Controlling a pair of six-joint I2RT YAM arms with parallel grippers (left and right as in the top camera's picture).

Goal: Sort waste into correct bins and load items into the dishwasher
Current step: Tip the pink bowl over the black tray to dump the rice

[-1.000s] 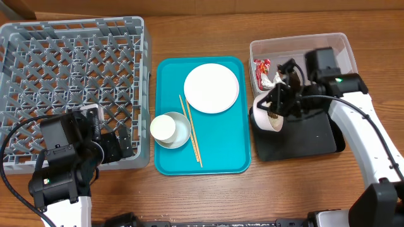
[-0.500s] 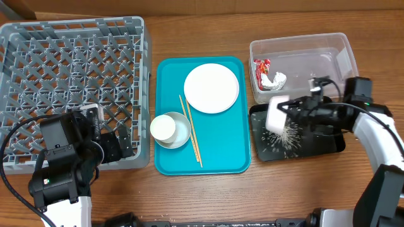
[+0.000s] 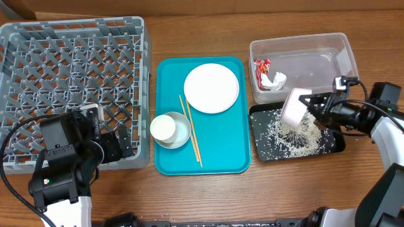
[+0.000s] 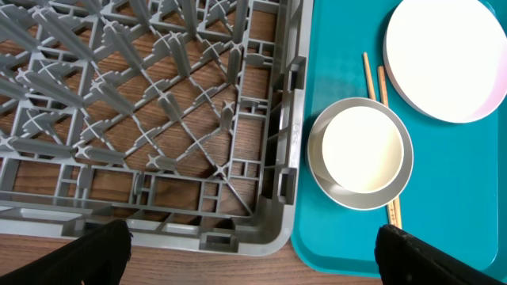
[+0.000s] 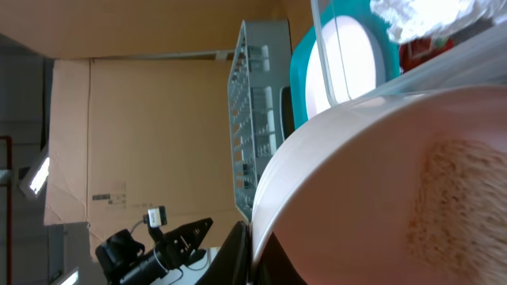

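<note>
I see my right end effector (image 3: 310, 106) clamped shut on the pink bowl (image 3: 293, 108), which is tipped on its side over the black tray (image 3: 265, 154), where white rice grains (image 3: 297, 135) lie scattered. My left end effector (image 3: 117, 146) stands wide open, holding nothing, over the grey rack's (image 3: 69, 69) near corner.

you see white grains (image 3: 291, 135) speckling the black tray (image 3: 262, 154), a pink bowl (image 3: 294, 107), teal tray (image 3: 221, 145), grey lattice rack (image 3: 69, 69).
</note>
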